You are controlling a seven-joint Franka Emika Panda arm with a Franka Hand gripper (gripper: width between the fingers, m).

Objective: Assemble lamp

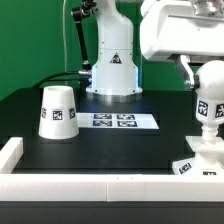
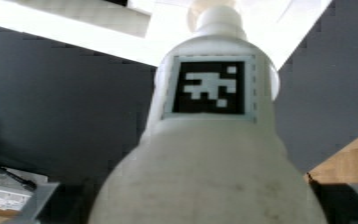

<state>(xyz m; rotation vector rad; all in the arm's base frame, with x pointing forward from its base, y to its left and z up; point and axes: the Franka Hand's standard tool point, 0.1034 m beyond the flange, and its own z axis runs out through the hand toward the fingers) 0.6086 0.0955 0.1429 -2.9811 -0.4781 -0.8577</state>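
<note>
The white bulb [image 1: 211,102] stands upright at the exterior view's right, its neck down on the low square base [image 1: 200,160] by the front rail. My gripper [image 1: 205,78] comes down over the bulb's ball, with one finger [image 1: 187,70] against its side. It appears shut on the bulb. In the wrist view the bulb [image 2: 208,150] fills the picture, its tag facing the camera and its neck pointing to the white base [image 2: 105,35] beyond. My fingertips show there at the bottom, either side of the bulb. The cup-like shade [image 1: 58,110] stands mouth down, alone, at the exterior view's left.
The marker board [image 1: 125,121] lies flat in the middle of the black table. The arm's white pedestal [image 1: 110,70] stands behind it. A white rail [image 1: 90,185] runs along the table's front edge and up its left side.
</note>
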